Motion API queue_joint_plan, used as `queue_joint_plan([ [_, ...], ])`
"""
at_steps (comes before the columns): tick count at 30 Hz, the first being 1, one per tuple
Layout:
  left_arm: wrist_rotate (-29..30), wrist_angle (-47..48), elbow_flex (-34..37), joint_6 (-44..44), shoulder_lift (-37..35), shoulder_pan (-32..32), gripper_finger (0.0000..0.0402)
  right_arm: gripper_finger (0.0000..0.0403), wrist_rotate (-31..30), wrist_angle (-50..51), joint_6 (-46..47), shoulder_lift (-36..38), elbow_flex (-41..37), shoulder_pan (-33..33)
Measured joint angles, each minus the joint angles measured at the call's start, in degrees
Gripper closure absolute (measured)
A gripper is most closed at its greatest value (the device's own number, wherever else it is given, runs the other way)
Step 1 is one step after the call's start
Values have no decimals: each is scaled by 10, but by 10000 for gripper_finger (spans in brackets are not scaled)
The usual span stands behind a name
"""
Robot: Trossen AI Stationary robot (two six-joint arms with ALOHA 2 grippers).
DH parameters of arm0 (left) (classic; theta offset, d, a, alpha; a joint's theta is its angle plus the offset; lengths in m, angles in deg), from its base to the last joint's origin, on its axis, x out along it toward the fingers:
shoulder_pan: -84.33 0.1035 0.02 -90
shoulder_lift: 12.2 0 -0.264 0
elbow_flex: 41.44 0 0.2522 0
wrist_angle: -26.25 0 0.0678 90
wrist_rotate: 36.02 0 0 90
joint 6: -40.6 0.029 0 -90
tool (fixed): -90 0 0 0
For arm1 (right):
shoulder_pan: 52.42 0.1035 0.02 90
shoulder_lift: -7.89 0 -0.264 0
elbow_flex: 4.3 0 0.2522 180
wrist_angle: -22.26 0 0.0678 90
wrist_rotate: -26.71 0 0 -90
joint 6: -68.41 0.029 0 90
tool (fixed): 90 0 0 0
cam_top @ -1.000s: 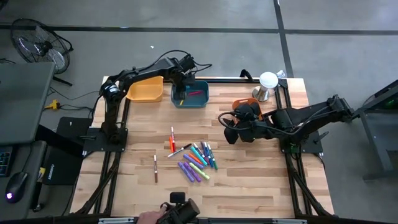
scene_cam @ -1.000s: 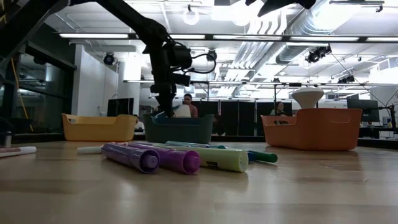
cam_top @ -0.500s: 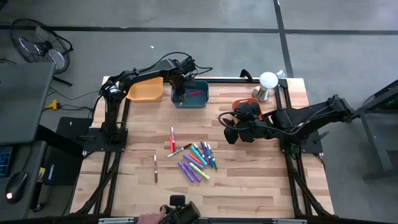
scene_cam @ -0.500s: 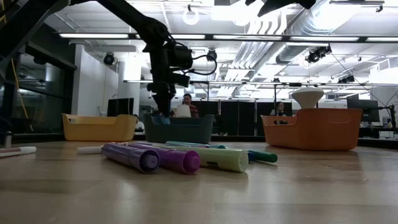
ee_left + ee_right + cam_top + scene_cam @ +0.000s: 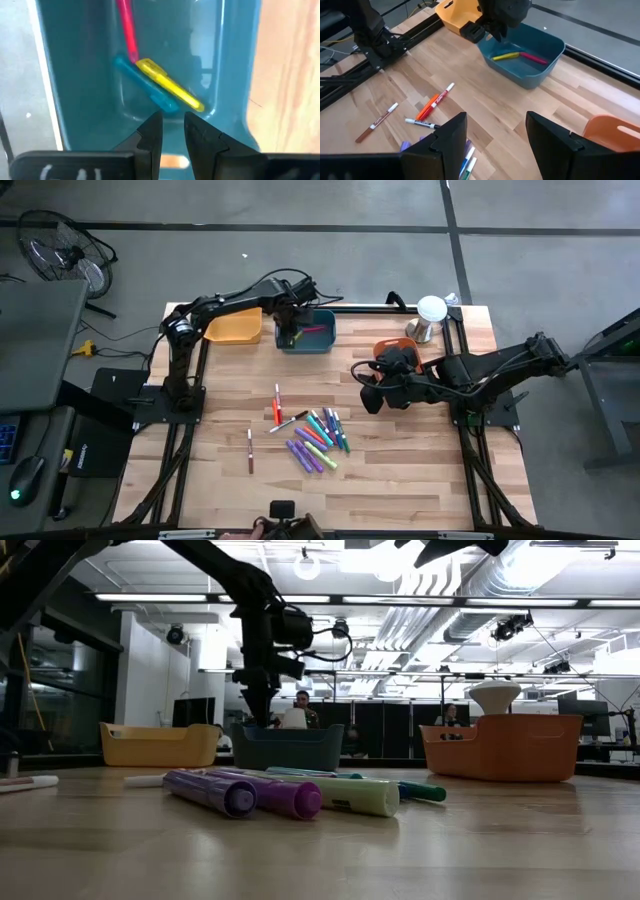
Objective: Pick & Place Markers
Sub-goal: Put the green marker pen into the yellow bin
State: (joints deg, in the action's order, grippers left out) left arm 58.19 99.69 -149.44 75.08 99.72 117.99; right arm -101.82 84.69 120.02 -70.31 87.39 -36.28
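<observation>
Progress is judged as early: three markers are seen inside the teal bin [image 5: 322, 343] — a yellow marker [image 5: 170, 91], a blue marker [image 5: 145, 90] and a red marker [image 5: 128, 30], lying touching one another near one end of the bin.

Left gripper [image 5: 290, 328] is held over that bin; in the left wrist view its fingers [image 5: 150, 135] are set narrow with only a slim gap, and nothing is gripped between them. A drop-off is taken as just completed or the arm as about to pull away, though that is inferred only.

Right gripper [image 5: 492, 135] is parked above the table [image 5: 420, 480] beside the orange bin [image 5: 395, 345], jaws spread wide, nothing held.

Remaining work is the bulk of it: a cluster of markers [image 5: 318, 440] in purple, green, blue and teal is left on the table centre, with an orange marker [image 5: 277, 408] and a white marker [image 5: 288, 422] just beside it, and a brown marker [image 5: 250, 450] lying apart toward the left arm's side. The yellow bin [image 5: 235, 325] appears unused; its contents cannot be confirmed.
</observation>
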Motion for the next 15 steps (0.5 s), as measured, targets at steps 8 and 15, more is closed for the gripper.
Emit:
queue_joint_plan([
  [8,-68,18,1,-62,-61,-3,325,210,3,0,7,0,0,0],
  [15,-132,25,0,-126,-151,-26,325,210,41,0,6,0,0,0],
])
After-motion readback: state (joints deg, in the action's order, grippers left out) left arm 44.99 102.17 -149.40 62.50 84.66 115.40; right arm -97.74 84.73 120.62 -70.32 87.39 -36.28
